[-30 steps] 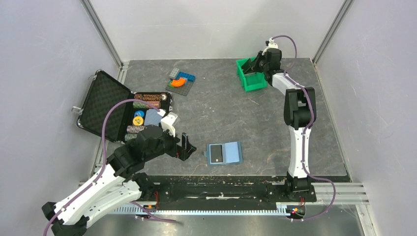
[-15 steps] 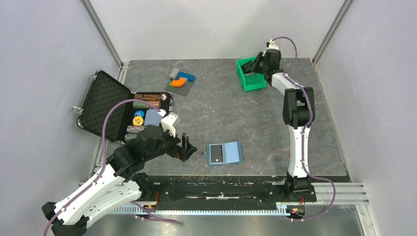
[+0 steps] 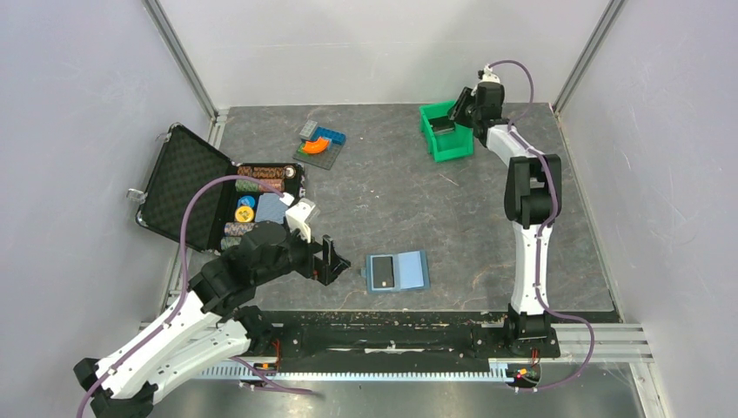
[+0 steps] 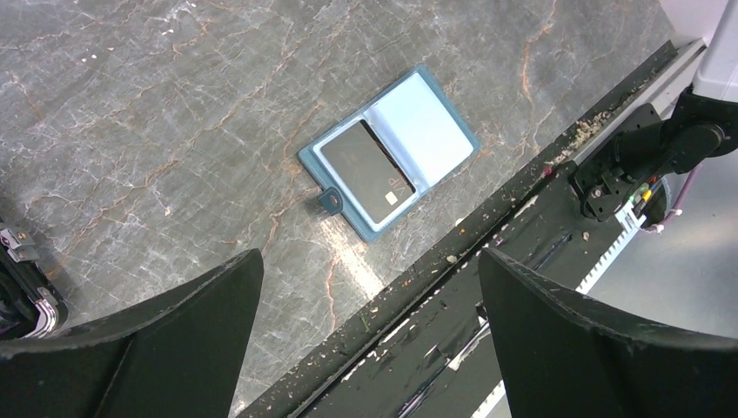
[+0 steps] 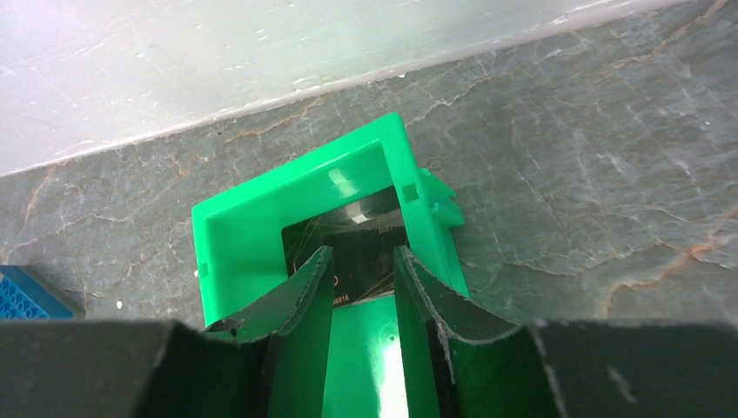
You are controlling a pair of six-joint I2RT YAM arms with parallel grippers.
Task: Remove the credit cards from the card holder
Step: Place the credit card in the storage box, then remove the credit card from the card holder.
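The teal-blue card holder (image 3: 409, 271) lies open near the table's front edge, and it also shows in the left wrist view (image 4: 426, 122). One dark credit card (image 3: 381, 273) lies on its left half (image 4: 365, 170). My left gripper (image 3: 335, 259) is open and empty, hovering just left of the holder (image 4: 370, 257). My right gripper (image 3: 454, 115) is above the green bin (image 3: 446, 155) at the back. Its jaws stand a little apart with nothing between them (image 5: 363, 252). Dark credit cards (image 5: 365, 248) lie flat on the bin's floor (image 3: 442, 127).
An open black foam-lined case (image 3: 178, 185) with striped poker chips (image 3: 252, 178) stands at the left. Coloured building blocks (image 3: 318, 142) lie at the back centre. The black base rail (image 3: 383, 335) runs along the front edge. The green bin's walls (image 5: 252, 218) are below my right fingers.
My right gripper has drawn back and to the right above the bin, and a dark card now lies flat inside it. My left arm has hardly moved.
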